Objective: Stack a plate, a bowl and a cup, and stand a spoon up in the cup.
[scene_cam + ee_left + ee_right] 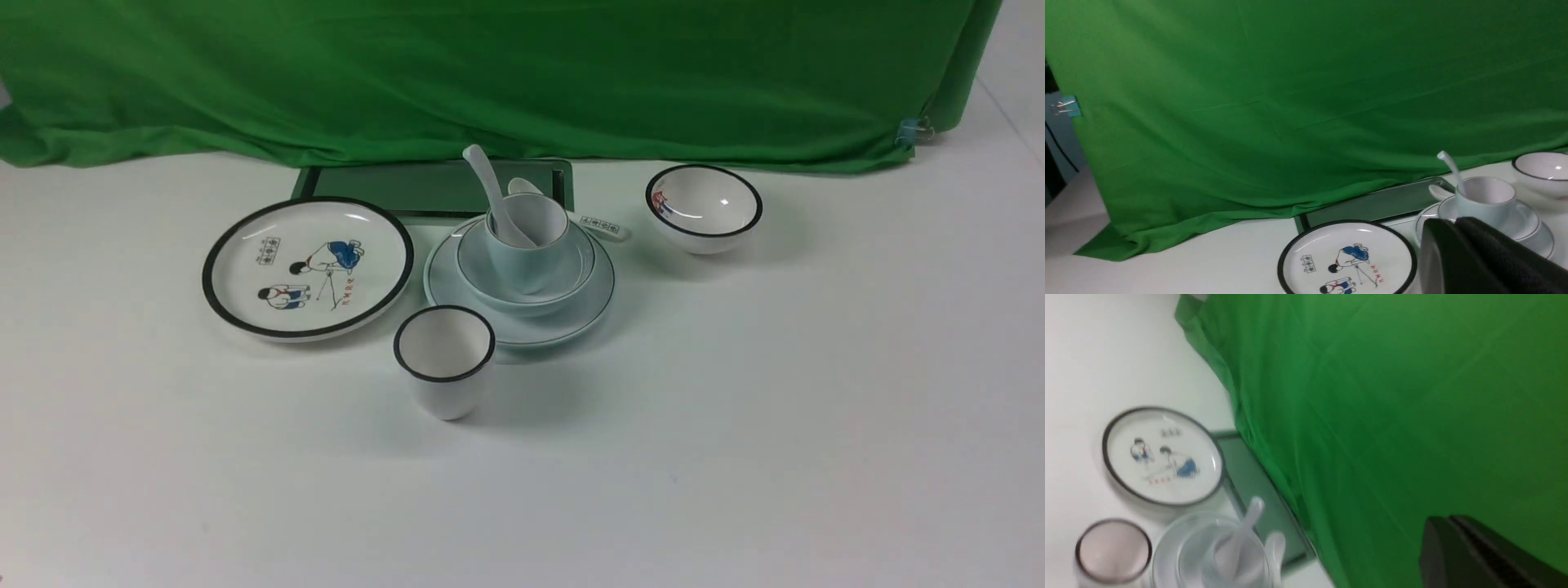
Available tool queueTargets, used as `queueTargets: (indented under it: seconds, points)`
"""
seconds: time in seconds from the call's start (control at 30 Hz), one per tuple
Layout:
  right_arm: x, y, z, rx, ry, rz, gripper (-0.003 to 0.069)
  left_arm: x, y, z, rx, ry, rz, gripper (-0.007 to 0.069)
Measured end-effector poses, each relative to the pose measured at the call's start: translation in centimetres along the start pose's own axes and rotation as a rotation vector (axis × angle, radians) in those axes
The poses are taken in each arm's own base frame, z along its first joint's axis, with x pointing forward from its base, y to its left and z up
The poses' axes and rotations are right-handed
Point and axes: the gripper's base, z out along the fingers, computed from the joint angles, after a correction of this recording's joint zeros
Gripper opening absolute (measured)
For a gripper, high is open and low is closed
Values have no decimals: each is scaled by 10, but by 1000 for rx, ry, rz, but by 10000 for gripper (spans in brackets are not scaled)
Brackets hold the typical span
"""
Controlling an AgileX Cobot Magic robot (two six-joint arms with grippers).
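Note:
In the front view the pale blue-green plate point(571, 322) lies at table centre with the shallow bowl point(575, 269) on it. The cup point(526, 257) stands in the bowl, and the plain white spoon point(490, 192) stands in the cup, handle leaning left. Neither gripper shows in the front view. My left gripper point(1455, 222) is shut and empty, pulled back from the stack; beyond it are the cup point(1484, 200) and the spoon point(1451, 165). My right gripper point(1447, 520) is shut and empty before the green cloth, away from the blurred spoon point(1245, 531).
A black-rimmed cartoon plate point(306, 265) lies left of the stack and a black-rimmed white cup point(445, 359) stands in front of it. A printed spoon point(600, 224) lies behind the stack, a black-rimmed bowl point(704, 208) to the right. A green tray point(424, 188) and cloth are behind.

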Motion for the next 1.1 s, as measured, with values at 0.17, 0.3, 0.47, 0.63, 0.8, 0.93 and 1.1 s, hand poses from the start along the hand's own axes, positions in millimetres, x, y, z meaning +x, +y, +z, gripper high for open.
queueTargets:
  seconds: [0.17,0.3,0.47,0.63,0.8,0.93,1.1]
  points:
    - [41,-5,-71,199,219,187,13,16,-2,3,5,45,15,-32]
    - [77,19,-101,254,191,246,13,22,-4,3,11,67,15,-32]
    - [126,75,-113,249,-73,350,13,24,-4,3,16,80,17,-32]
    - [165,120,-102,179,-176,456,15,24,-4,3,17,83,18,-32]
    - [217,170,-77,72,-67,592,25,25,-5,3,18,86,18,-32]
    - [250,195,-69,36,91,631,18,25,-5,3,19,87,18,-31]
    - [271,207,-70,50,212,717,10,25,-5,3,22,93,20,-31]
